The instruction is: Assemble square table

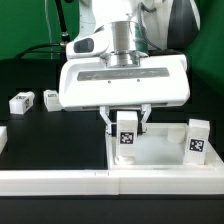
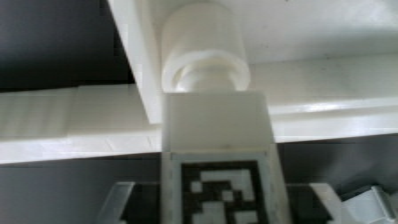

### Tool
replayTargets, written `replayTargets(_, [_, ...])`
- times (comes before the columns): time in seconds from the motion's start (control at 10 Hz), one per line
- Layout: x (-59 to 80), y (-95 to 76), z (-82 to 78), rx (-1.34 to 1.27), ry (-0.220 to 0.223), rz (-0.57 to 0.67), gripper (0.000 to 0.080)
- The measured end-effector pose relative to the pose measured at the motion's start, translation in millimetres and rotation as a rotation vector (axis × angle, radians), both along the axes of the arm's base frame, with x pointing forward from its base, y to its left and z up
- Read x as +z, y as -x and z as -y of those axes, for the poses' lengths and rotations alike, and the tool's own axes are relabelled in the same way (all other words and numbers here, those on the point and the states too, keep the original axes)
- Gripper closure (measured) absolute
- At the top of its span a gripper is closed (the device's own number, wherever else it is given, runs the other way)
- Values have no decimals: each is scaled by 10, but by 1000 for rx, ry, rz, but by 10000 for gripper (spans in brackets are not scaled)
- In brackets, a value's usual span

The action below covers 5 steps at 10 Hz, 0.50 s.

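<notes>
Gripper [image 1: 127, 127] clamps a leg [image 1: 127, 139] upright over the tabletop [image 1: 160, 165]
Another leg [image 1: 197, 140] stands on it nearby, likely fitted; two loose legs [image 1: 22, 102] lie off it, yet to mount

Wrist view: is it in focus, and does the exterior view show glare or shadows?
Wrist view: soft all over; the leg sits very close and its tag has blurred edges. Exterior view: sharper, evenly lit; the white tabletop is nearly washed out, no hard shadow under the gripper.
</notes>
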<state>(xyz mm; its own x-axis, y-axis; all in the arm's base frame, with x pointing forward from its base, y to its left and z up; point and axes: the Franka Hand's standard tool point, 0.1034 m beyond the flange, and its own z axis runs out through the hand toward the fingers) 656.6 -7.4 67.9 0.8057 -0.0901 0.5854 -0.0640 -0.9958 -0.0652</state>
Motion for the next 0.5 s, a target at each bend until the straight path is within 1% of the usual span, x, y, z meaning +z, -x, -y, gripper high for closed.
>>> replayTargets(0.1, [-8,3,-3,1,-1,-3,438])
replayTargets(0.3, [-15,7,-4,1,-1,-4,183])
replayTargets(0.4, [-18,8,-5,1,-1,-5,160])
replayTargets(0.5, [-20,9,-4,1,-1,-5,160])
